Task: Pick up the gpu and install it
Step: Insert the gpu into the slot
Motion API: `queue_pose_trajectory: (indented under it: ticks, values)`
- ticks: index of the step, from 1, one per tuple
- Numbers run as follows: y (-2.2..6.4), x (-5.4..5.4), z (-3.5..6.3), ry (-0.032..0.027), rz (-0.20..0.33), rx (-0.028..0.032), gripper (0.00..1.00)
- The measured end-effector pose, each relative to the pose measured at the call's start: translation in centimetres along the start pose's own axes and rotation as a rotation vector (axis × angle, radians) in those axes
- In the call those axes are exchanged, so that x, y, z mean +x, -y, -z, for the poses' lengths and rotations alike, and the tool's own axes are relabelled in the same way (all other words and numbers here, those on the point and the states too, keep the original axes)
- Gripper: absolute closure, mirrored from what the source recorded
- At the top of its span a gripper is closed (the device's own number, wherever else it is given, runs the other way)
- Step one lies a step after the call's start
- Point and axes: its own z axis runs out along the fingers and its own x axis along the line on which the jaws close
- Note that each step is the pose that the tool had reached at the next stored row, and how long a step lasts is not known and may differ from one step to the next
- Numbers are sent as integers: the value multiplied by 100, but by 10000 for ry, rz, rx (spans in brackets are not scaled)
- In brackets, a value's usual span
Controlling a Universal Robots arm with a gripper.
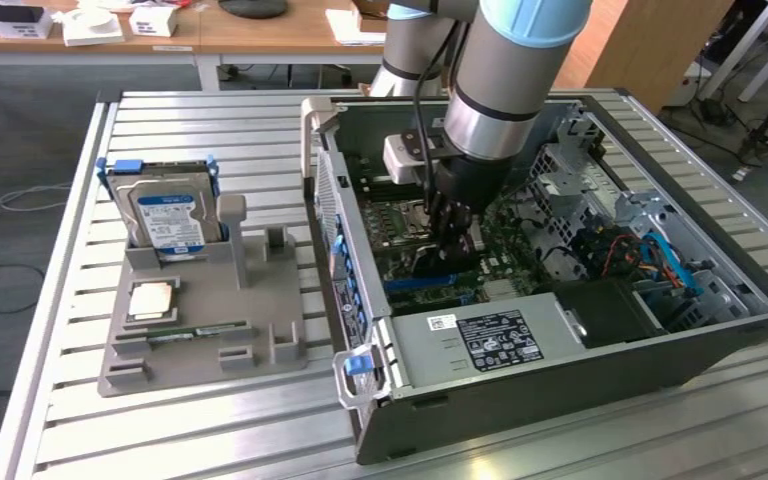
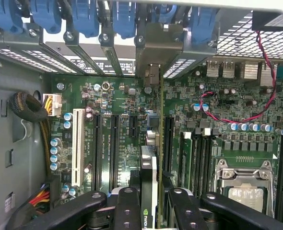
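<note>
Black gripper [image 2: 153,211] fingers are clamped on the gpu [image 2: 149,175], which stands on edge over the green motherboard [image 2: 180,100] inside the open computer case [image 1: 558,390]. The case lies along the table [image 1: 197,430] edge on the exterior view's right. The card's silver end bracket [image 2: 156,48] reaches up to the row of slot covers under the blue clips [image 2: 86,17]. Whether its lower edge is already in a slot cannot be told.

The main risk, as I judge it, is a miss. The card runs just beside a long black slot [image 2: 168,136], and if its edge contacts land on the slot's rim, pressing down could bend the card or mark the board. The bracket could also catch on the rear opening and tip the card in the grip. A red wire [image 2: 237,117] loops over the board nearby but lies apart from the card.

On the card's black face, between the fingers, an NVIDIA logo reads partly. The white sticker [image 2: 113,64] below the slot covers, the power supply label [image 1: 498,340] and the blue label on the hard drive [image 1: 171,215], which stands in a grey holder near the table's opposite edge, all carry print too small to read.
</note>
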Motion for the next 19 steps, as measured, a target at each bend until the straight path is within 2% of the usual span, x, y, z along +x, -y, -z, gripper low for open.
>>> queue_pose_trajectory:
  ticks: [19]
  values:
    - [-1,17,-6,-2,-94,0,73]
